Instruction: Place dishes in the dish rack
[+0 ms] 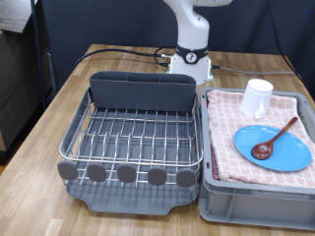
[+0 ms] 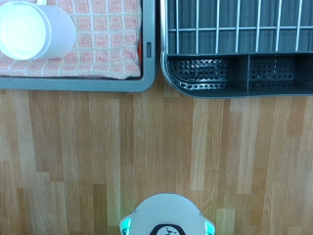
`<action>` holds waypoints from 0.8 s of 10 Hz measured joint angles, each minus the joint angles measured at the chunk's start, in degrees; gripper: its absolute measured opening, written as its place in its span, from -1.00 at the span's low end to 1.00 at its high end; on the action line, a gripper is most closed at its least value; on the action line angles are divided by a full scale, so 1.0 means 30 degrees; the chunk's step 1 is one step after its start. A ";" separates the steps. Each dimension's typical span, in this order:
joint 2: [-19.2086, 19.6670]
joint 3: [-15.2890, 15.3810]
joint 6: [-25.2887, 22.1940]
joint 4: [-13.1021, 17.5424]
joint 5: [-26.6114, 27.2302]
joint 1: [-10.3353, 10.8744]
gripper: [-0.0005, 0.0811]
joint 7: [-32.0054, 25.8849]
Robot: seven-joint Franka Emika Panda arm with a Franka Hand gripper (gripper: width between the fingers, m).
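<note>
The light-blue plate [image 1: 276, 152] lies on the checkered cloth [image 1: 228, 128] in the grey bin [image 1: 256, 202], at the exterior view's right. The dark wooden spoon [image 1: 275, 137] rests across the plate. The white mug [image 1: 257, 98] stands behind them on the cloth and also shows in the wrist view [image 2: 34, 29]. The dish rack [image 1: 71, 136], at the exterior view's left, holds no dishes; its cutlery holder [image 1: 143, 91] and row of knobs [image 1: 126, 174] are plain, and the holder also shows in the wrist view [image 2: 240, 73]. The gripper shows in neither view; the arm rises out of the exterior view's top.
The robot's white base [image 1: 193, 61] stands behind the rack and bin, and shows in the wrist view [image 2: 164, 217]. A black cable [image 1: 118, 54] runs over the wooden table [image 2: 156, 147]. The bin sits tight against the rack's side.
</note>
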 joint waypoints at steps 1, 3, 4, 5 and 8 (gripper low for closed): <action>0.0016 0.0070 0.0065 0.0003 0.0001 -0.0001 0.98 0.0582; 0.0392 0.0784 0.0254 0.0226 0.0141 0.0008 0.98 0.2398; 0.0798 0.1270 0.0501 0.0477 0.0300 0.0028 0.98 0.3178; 0.1281 0.1779 0.0900 0.0778 0.0488 0.0047 0.98 0.4009; 0.3020 0.3113 0.2215 0.1760 0.1162 0.0133 0.98 0.6046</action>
